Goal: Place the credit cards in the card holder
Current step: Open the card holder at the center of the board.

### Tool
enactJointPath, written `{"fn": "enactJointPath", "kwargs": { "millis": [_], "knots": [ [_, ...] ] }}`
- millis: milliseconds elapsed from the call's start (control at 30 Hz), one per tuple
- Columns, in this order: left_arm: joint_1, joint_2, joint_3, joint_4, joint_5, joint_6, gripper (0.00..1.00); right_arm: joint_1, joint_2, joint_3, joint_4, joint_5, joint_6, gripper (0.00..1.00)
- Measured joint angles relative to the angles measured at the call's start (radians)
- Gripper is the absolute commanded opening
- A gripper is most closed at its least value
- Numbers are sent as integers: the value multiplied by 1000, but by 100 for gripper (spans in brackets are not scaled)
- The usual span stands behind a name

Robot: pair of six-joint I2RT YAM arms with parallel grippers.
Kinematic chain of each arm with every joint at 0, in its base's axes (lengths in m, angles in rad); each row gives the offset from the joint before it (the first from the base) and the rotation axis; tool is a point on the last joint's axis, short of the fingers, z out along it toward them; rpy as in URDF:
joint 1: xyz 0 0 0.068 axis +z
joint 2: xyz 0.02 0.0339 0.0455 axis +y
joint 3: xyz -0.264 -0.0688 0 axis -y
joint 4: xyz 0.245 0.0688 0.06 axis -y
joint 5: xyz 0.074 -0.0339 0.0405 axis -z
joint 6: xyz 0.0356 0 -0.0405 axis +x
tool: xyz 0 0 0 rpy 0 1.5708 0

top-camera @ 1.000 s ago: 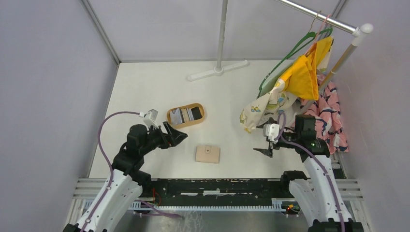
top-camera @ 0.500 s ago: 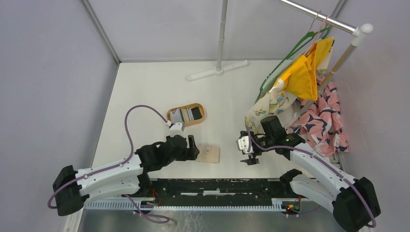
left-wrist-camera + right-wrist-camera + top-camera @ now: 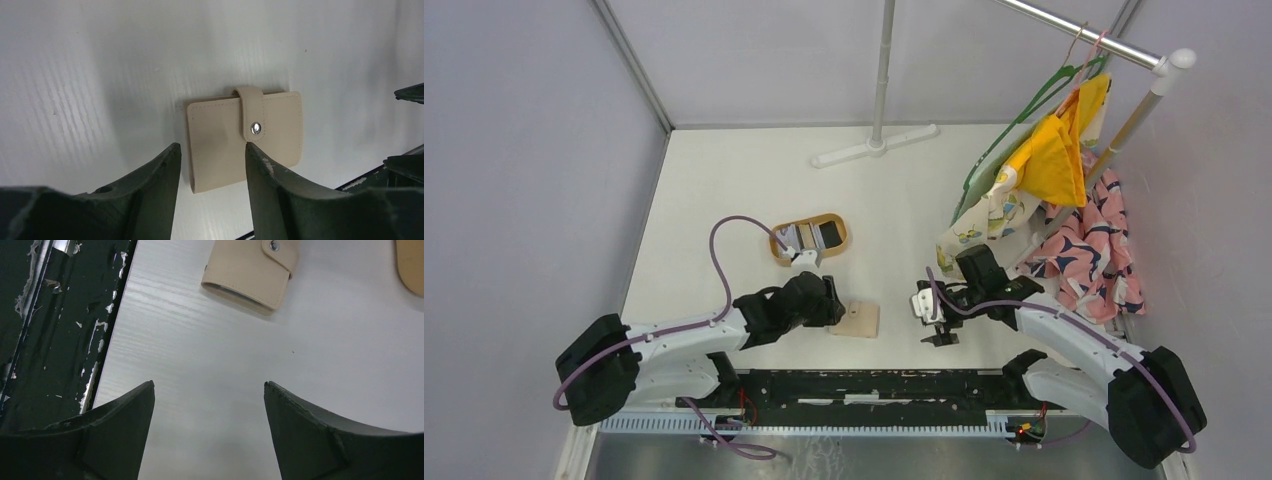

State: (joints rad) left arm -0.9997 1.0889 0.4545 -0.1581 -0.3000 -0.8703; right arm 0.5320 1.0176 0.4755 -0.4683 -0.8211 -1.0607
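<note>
The card holder [image 3: 858,319] is a beige wallet lying flat on the white table, snapped closed; its strap and snap button show in the left wrist view [image 3: 220,135]. My left gripper [image 3: 832,306] is low at its left edge, open, with the wallet's left part between the fingers [image 3: 211,145]. My right gripper [image 3: 935,322] hovers open over bare table to the right of the wallet [image 3: 208,384], which lies ahead of it [image 3: 250,270]. The credit cards [image 3: 813,236], black, white and grey, rest in an oval wooden tray [image 3: 836,220] behind my left arm.
A clothes rack with a yellow garment [image 3: 1054,150] and patterned garments stands at the right, close behind my right arm. Its stand base [image 3: 876,146] lies at the back. A black rail [image 3: 874,385] runs along the table's near edge.
My left arm has moved right and down to the card holder, its jaws narrowing. My right arm has swung left and lowered toward the table. The card holder has not moved.
</note>
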Motion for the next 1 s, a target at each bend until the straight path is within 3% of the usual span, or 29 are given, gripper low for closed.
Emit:
{"fn": "enactJointPath", "kwargs": {
  "millis": [333,600,1000],
  "knots": [
    [154,36,-10,33,182,60,52,-90,53,-16,-43,-24,-95,82],
    [162,45,-9,11,256,82,45,-88,1,-29,-10,-30,-64,73],
    [161,43,-114,176,325,99,44,240,55,-5,196,66,135,56]
  ]
}}
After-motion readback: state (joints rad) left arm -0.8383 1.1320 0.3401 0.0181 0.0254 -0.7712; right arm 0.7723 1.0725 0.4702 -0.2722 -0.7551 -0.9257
